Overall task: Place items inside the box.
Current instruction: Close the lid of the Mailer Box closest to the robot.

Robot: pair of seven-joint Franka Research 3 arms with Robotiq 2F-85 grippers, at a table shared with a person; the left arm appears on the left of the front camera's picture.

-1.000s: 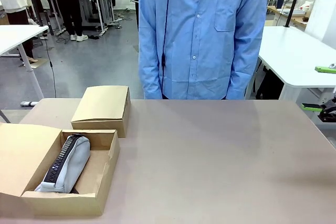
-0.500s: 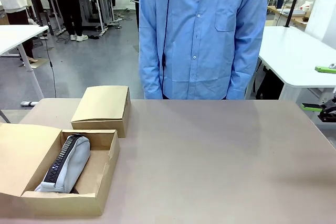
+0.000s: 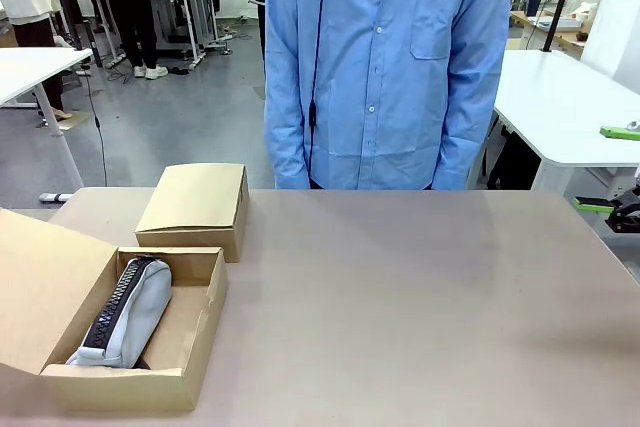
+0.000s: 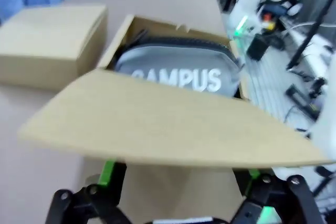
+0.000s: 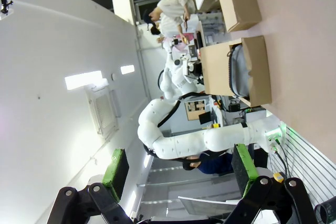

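I see the left gripper spread apart under the lid flap; CAMPUS case lies beyond, frame centre; right gripper apart.

The person wears a light blue buttoned shirt with a chest pocket, while each black end effector carries green pads on white arms.

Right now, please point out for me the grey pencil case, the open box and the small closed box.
grey pencil case (image 3: 135,317): front view, on its grey fabric side.
open box (image 3: 50,287): front view, on its raised lid flap.
small closed box (image 3: 195,197): front view, on its flat top.
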